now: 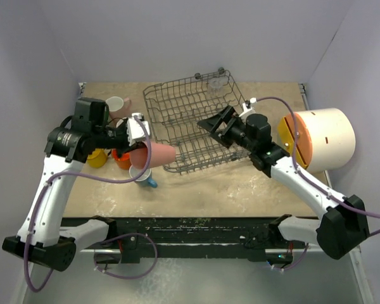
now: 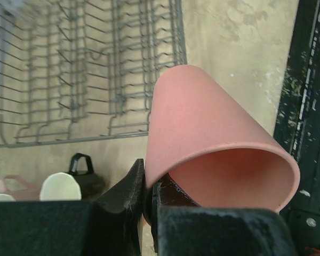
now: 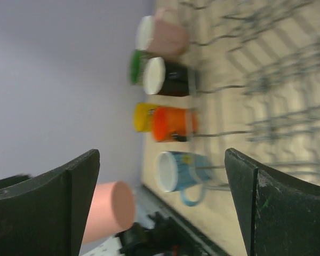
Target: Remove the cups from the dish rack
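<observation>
My left gripper (image 1: 141,142) is shut on the rim of the tall pink tumbler (image 1: 154,154), holding it on its side above the table, left of the dish rack (image 1: 193,120). In the left wrist view one finger is inside and one outside the tumbler (image 2: 213,133). My right gripper (image 1: 213,124) is open and empty over the rack's middle. A clear glass (image 1: 215,82) stands in the rack's far corner. On the table left of the rack are the blue mug (image 1: 144,175), orange mug (image 1: 121,158), yellow mug (image 1: 96,158) and pale pink mug (image 1: 119,104).
A big white cylinder with an orange-yellow end (image 1: 323,139) lies right of the rack. The right wrist view shows the mugs in a row: blue (image 3: 184,170), orange (image 3: 173,124), yellow (image 3: 143,117), black (image 3: 170,79), green, pale pink (image 3: 165,36).
</observation>
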Action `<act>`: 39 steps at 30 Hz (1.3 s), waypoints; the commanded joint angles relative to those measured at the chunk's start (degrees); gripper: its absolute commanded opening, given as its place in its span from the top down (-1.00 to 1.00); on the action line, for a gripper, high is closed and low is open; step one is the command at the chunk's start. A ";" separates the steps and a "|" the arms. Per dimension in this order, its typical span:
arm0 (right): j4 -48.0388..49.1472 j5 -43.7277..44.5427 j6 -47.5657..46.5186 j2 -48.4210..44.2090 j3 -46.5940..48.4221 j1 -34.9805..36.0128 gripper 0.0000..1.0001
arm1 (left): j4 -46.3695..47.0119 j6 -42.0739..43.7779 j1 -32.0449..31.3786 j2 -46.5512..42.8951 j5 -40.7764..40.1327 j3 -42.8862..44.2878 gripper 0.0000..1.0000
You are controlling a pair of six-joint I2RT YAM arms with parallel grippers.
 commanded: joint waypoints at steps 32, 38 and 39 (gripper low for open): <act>-41.08 22.63 -30.91 1.04 21.56 -7.29 -1.00 | -6.06 -6.14 -32.58 33.09 -30.05 -0.47 1.00; -41.26 22.64 -32.10 -0.13 20.68 -8.63 -1.00 | -3.26 -6.88 -33.78 35.16 -31.74 -1.49 1.00; -41.27 22.72 -32.17 -0.22 20.35 -8.81 -1.00 | -2.92 -7.16 -33.94 35.66 -32.09 -1.51 1.00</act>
